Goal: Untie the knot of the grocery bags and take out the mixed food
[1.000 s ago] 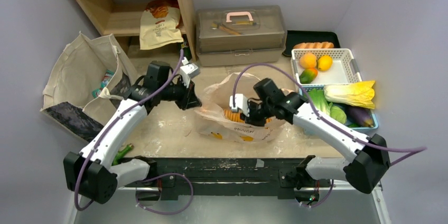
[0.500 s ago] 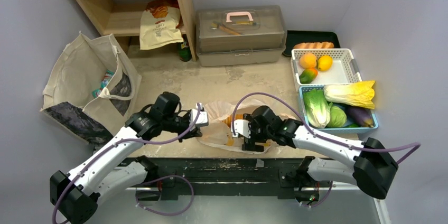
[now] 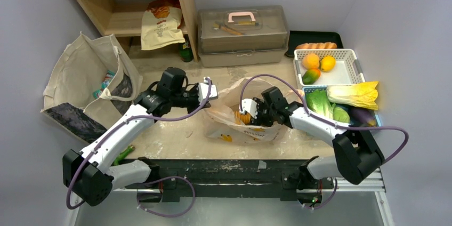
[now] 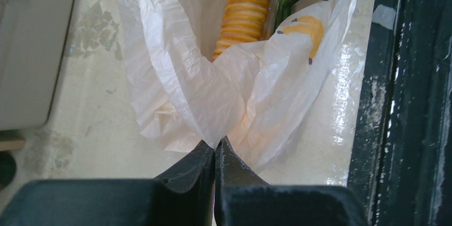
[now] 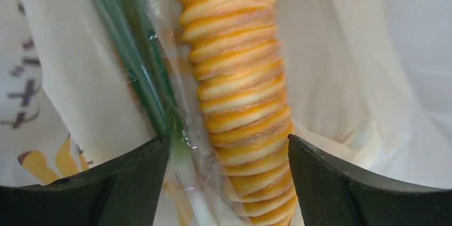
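The pale-orange grocery bag (image 3: 234, 124) lies open at the table's middle; its knot is not in view. My left gripper (image 3: 209, 99) is shut on the bag's left rim, pinching thin plastic (image 4: 213, 87) at its tips (image 4: 215, 143). My right gripper (image 3: 246, 115) reaches into the bag's mouth and stands open (image 5: 229, 156). Between its fingers (image 5: 144, 172) lie a long ridged orange-yellow bread (image 5: 240, 93) and green stalks (image 5: 138, 61) in clear wrap. Other mixed food rests at the right: round fruits (image 3: 311, 61), a long cabbage (image 3: 354, 94), a green leafy head (image 3: 321, 102).
A white basket (image 3: 349, 74) and a blue tray (image 3: 377, 122) hold the produce at the right. A clear lidded box (image 3: 242, 34) and a wooden shelf (image 3: 133, 2) stand at the back, a canvas tote (image 3: 80, 82) at the left. A green item (image 3: 123, 154) lies near the front rail.
The bag and both arms have moved back from the near edge toward the table's middle. My right gripper has opened and now straddles the orange bread. The left stays pinched on the rim.
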`<state>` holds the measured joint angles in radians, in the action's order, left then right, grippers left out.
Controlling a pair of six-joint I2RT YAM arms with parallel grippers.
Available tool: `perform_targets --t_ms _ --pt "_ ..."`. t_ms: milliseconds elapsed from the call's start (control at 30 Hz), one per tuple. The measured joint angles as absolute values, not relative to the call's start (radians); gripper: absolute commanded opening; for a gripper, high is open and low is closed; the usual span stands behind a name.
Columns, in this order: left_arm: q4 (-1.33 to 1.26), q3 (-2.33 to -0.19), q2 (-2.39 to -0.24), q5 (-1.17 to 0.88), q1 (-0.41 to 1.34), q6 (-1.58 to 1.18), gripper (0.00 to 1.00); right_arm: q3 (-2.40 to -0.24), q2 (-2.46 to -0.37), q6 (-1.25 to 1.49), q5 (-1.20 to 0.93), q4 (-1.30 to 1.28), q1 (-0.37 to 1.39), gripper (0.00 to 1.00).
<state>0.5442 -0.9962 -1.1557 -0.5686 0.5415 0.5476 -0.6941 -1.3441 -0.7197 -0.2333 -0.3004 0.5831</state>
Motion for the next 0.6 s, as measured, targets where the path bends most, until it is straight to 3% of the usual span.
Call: perform_targets --t_ms 200,367,467,600 --pt "0.57 -0.92 -1.089 -0.569 0.538 0.671 0.0 -0.726 -1.429 -0.774 -0.287 -0.356 0.566 0.71" --pt "0.607 -0.862 -1.048 -0.554 0.565 0.709 0.0 -0.776 -1.501 -0.807 -0.277 -0.369 0.564 0.24" --pt "0.614 -0.857 -1.051 -0.536 0.572 0.707 0.0 -0.82 -1.511 -0.804 -0.283 -0.408 0.564 0.03" --pt "0.616 -0.859 -1.088 -0.513 0.573 0.641 0.0 -0.862 -1.445 -0.79 -0.301 -0.466 0.585 0.0"
